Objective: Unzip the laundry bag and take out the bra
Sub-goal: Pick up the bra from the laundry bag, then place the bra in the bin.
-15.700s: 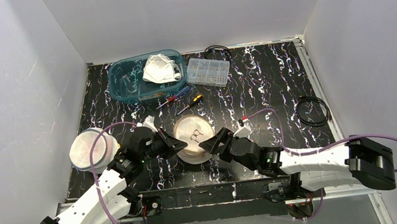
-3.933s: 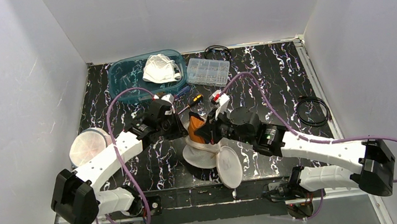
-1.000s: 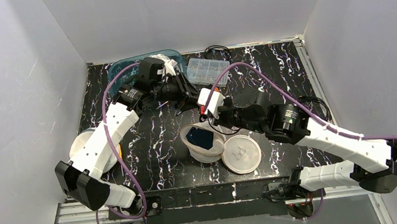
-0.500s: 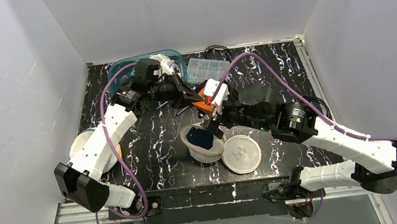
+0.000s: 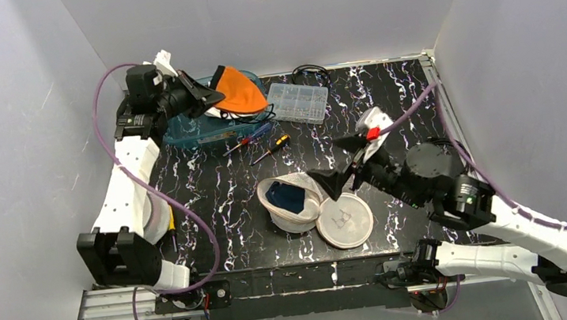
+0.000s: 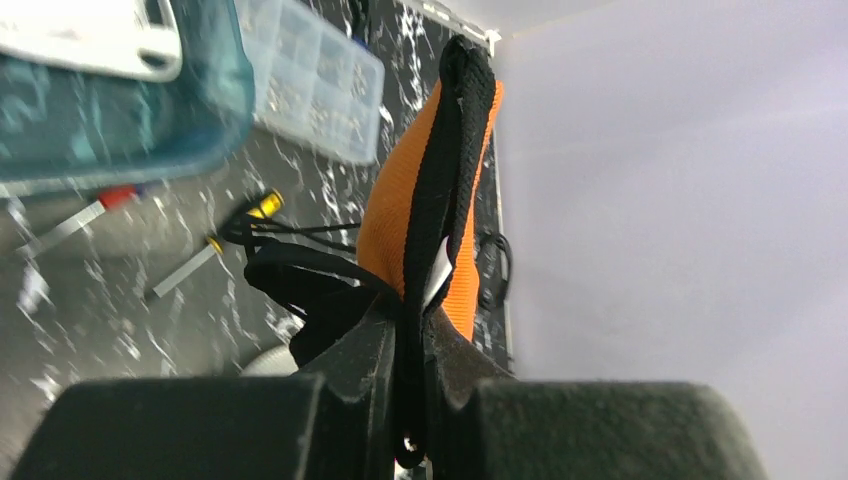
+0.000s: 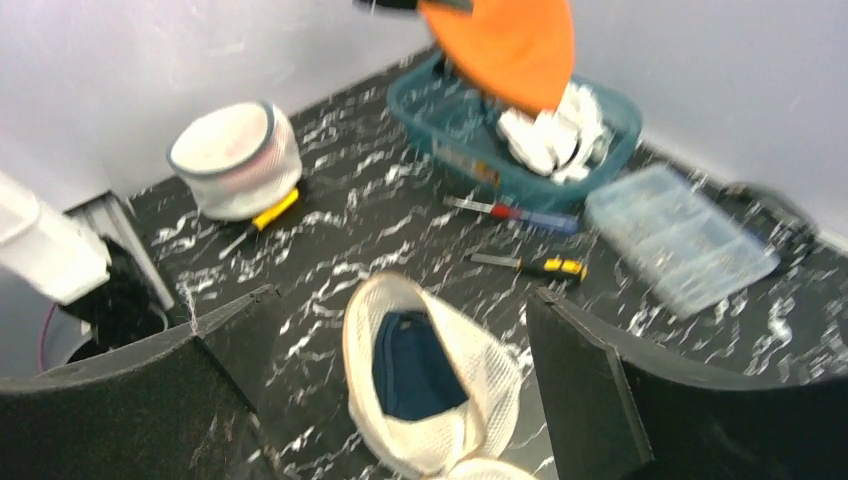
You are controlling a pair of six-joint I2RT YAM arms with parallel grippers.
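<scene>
Hanging over the bin [image 5: 182, 129] at the back left, the bra [image 5: 239, 90] is pinched by its black edge in my left gripper [image 5: 212, 97], clear of the bag [image 5: 291, 224]. I judge that thin hold could slip if I swing fast. My right gripper [image 5: 342, 162] gapes empty above the bag.
</scene>
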